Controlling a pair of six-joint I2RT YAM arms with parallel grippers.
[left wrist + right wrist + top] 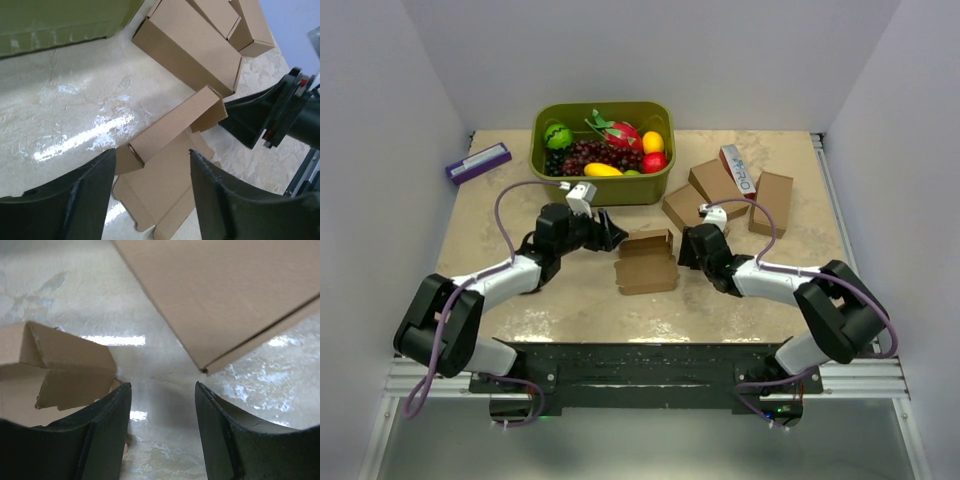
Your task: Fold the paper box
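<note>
Top external camera high at the near side, looking down on the whole table (500,205), right wrist camera low and close (nearly skimming it), left one higher, all sharing the paper box (647,265).

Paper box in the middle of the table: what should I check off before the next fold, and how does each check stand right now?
1. Left gripper open, gripping nothing: ok.
2. Right gripper open, only table between its fingers: ok.
3. Paper box lies between both grippers: ok.
4. Fold complete: not ok; one wall stands, the rest lies flat with flaps out.
5. Right gripper clear of the nearest folded brown box: cannot tell.
6. Left gripper apart from the green fruit bin: ok.
</note>
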